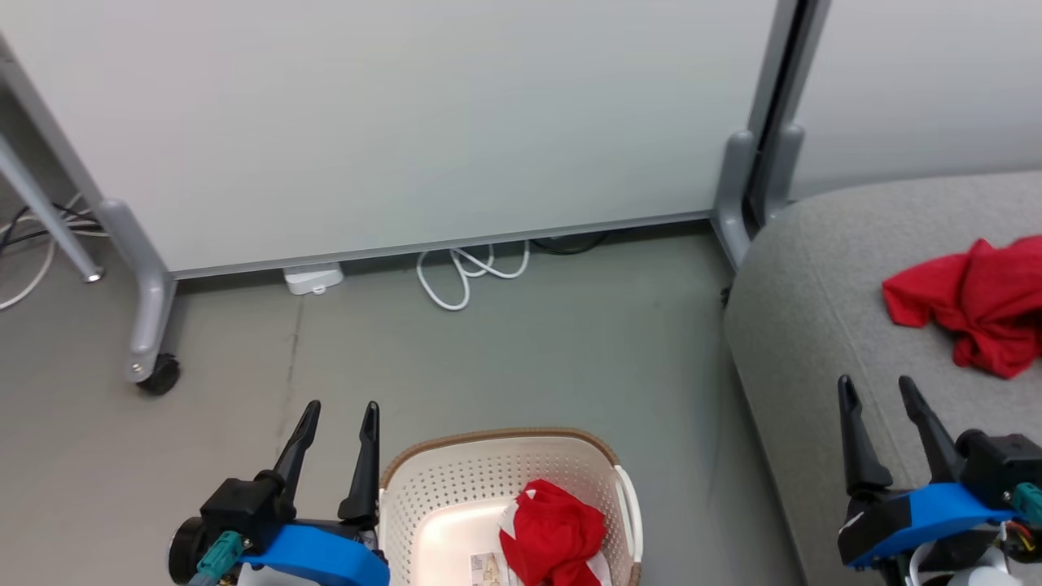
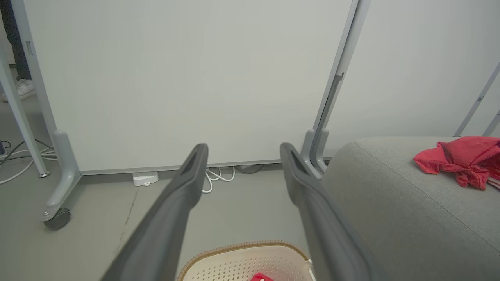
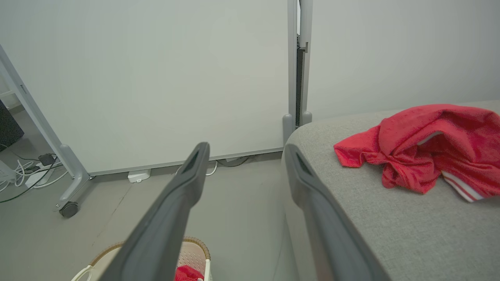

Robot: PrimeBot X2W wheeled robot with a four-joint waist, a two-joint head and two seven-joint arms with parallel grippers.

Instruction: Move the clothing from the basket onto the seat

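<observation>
While just beside the basket, left hand empty, fingers wide apart.

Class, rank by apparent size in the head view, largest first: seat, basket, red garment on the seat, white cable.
1. seat
2. basket
3. red garment on the seat
4. white cable
All but the cable are cropped by the picture's edge; only visible parts compared.

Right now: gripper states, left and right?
Left gripper: open, holding nothing.
Right gripper: open, holding nothing.
</observation>
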